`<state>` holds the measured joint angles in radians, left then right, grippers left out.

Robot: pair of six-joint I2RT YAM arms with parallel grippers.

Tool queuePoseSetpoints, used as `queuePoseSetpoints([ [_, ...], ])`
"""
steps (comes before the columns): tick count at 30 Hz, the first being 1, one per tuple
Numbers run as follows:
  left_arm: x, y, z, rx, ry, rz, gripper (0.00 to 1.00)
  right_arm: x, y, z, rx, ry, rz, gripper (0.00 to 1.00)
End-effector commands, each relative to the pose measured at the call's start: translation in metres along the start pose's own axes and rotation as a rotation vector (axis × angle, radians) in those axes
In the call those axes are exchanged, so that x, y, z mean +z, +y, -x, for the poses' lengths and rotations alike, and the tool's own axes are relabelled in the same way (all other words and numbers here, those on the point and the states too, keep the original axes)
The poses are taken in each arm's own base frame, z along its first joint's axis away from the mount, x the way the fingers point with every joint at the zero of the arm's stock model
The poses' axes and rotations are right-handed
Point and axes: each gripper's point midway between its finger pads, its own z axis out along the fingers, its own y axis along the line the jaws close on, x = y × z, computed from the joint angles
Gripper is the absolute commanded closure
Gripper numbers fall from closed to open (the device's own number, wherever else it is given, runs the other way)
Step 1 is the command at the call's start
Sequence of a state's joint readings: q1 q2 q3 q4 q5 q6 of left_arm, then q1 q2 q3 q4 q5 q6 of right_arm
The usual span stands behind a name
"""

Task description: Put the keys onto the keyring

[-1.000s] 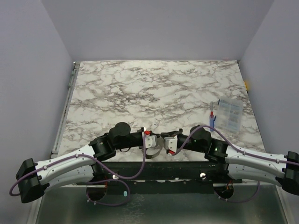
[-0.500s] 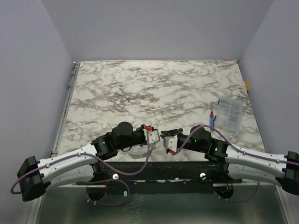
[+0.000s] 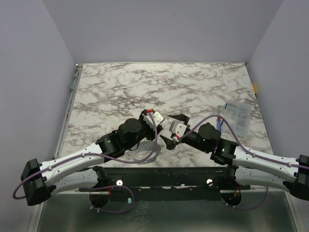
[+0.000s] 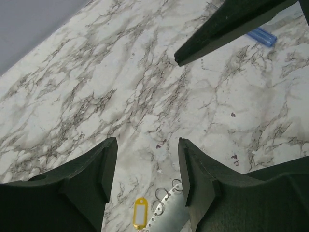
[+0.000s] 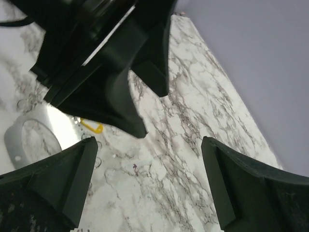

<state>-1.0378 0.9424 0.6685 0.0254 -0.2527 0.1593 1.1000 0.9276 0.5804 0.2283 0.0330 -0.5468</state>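
Our left hand (image 4: 147, 145) and our right hand (image 5: 148, 144), the first half open, the second wide open, over the white-and-grey marble worktop (image 4: 96, 72).

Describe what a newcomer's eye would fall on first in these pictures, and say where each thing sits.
The veined marble table dominates, and over its near part the left gripper and right gripper face each other, both open and empty. On the marble below them lies a small yellow tag beside thin wire rings; a blue pen-like stick and a clear packet sit near the right edge.
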Motion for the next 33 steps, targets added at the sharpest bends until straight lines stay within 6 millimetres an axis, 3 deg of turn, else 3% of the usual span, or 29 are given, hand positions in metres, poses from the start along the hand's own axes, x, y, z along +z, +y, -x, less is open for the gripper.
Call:
queuePoseSetpoints([
  [1,0.001,-0.004,-0.013,-0.066,0.129,0.001,0.4,-0.002,-0.036,0.011,0.248,0.051,-0.2,0.0],
  [5,0.006,-0.011,-0.034,-0.189,0.272,0.032,0.39,-0.01,-0.055,0.013,0.533,0.117,-0.35,0.0],
  [8,0.004,-0.021,-0.055,-0.281,0.372,0.036,0.39,-0.026,-0.066,-0.007,0.702,0.202,-0.518,0.0],
  [13,-0.007,-0.052,-0.097,-0.411,0.525,-0.03,0.42,-0.061,-0.076,-0.041,0.781,0.308,-0.741,0.0],
  [17,-0.014,-0.067,-0.124,-0.459,0.61,-0.033,0.38,-0.081,-0.079,-0.048,0.83,0.305,-0.815,0.0],
  [25,-0.021,-0.086,-0.157,-0.421,0.729,0.029,0.38,-0.106,-0.079,-0.066,0.908,0.345,-0.948,0.0],
  [27,-0.023,-0.083,-0.166,-0.399,0.754,0.078,0.38,-0.108,-0.075,-0.072,0.914,0.38,-0.962,0.0],
  [33,-0.026,-0.035,-0.177,-0.373,0.724,0.367,0.34,-0.117,-0.07,-0.082,0.924,0.419,-0.992,0.0],
])
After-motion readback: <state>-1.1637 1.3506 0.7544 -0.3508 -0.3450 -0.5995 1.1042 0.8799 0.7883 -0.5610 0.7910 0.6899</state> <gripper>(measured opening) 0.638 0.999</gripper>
